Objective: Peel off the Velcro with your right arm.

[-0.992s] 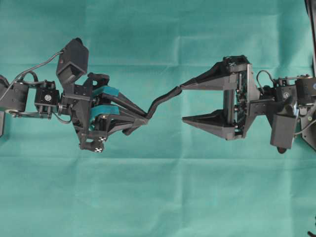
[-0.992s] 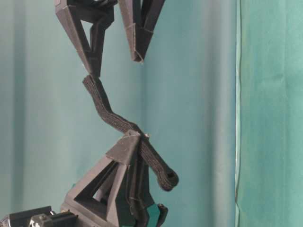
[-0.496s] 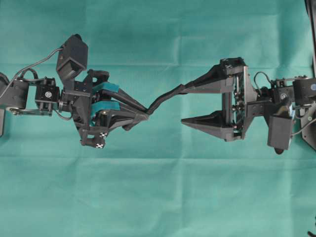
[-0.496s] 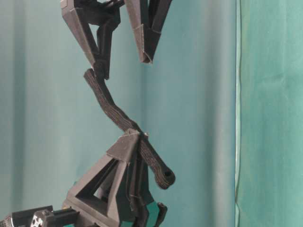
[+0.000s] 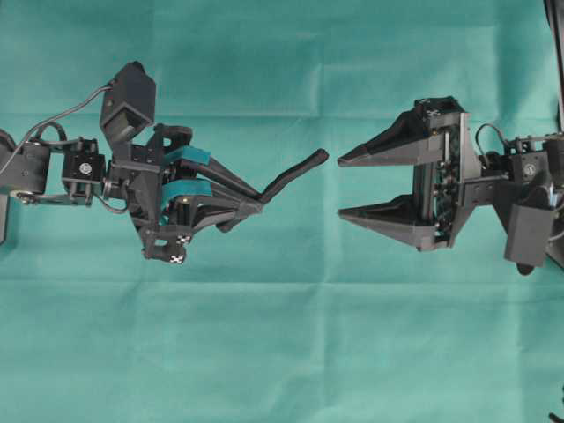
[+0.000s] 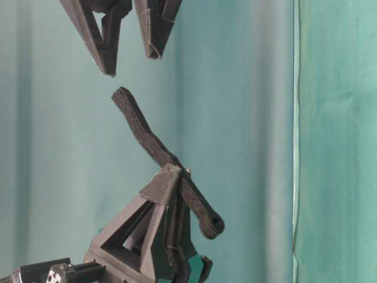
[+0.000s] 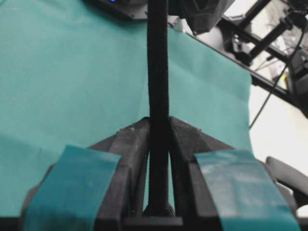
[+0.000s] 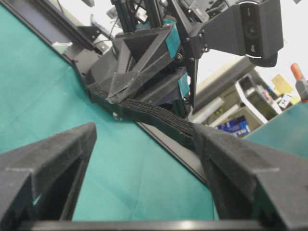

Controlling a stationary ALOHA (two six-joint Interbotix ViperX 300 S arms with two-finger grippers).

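Observation:
The Velcro (image 5: pixel 291 176) is a thin black strap held up off the cloth. My left gripper (image 5: pixel 258 204), the one with teal-taped fingers, is shut on it near its middle (image 7: pixel 158 126). The small round loop (image 6: pixel 213 224) hangs past the left fingers. The other end (image 6: pixel 122 95) sticks out free towards the right arm. My right gripper (image 5: pixel 340 188) stands open with nothing between its plain dark fingers. A small gap separates its upper fingertip (image 5: pixel 342 161) from the strap's tip. In the right wrist view the strap (image 8: pixel 154 119) runs behind one finger (image 8: pixel 240 163).
Teal cloth (image 5: pixel 282 352) covers the whole table. A black frame edge (image 5: pixel 557 70) runs along the far right. In the table-level view a vertical cloth seam (image 6: pixel 296 141) stands behind the arms.
The right gripper has drawn back to the right and its jaws have narrowed a little. Its upper finger no longer touches the strap's end. The strap now sticks out straighter, held only by the left gripper.

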